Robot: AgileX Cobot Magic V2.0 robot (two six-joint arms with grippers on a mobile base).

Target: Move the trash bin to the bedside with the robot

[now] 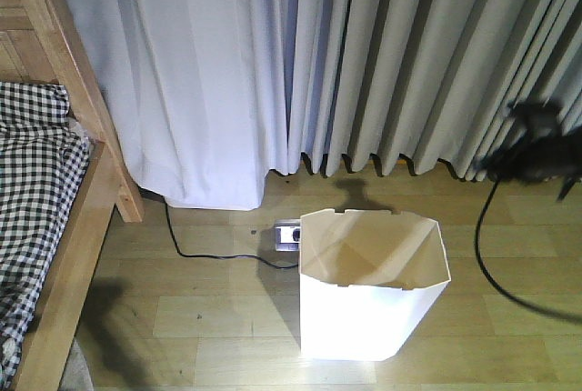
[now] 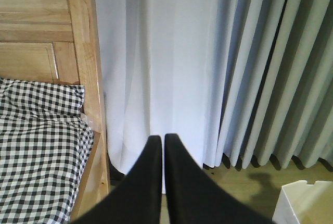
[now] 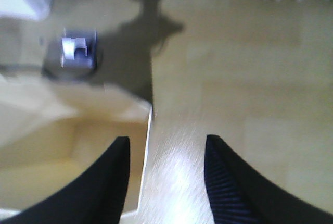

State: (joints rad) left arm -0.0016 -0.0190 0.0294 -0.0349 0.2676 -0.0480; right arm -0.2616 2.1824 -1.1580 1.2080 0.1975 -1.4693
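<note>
The white trash bin (image 1: pixel 373 291) stands upright on the wooden floor in the middle of the front view, cream inside and empty. The bed, with a light brown wooden frame (image 1: pixel 86 245) and black-and-white checked bedding (image 1: pixel 36 182), is at the left, apart from the bin. My right gripper (image 3: pixel 166 140) is open; the bin's right rim (image 3: pixel 148 146) runs between its fingers, seen from above. In the front view that gripper is a black blur (image 1: pixel 536 150) at the right. My left gripper (image 2: pixel 162 138) is shut and empty, pointing at the curtain beside the bed frame (image 2: pixel 86 78). A corner of the bin (image 2: pixel 307 203) shows at the lower right.
Long grey and white curtains (image 1: pixel 364 64) hang along the back wall. A power strip (image 1: pixel 289 235) lies on the floor just behind the bin, with a black cable (image 1: pixel 209 255) running left toward the bed. Another black cable (image 1: pixel 496 273) hangs from my right gripper at the right.
</note>
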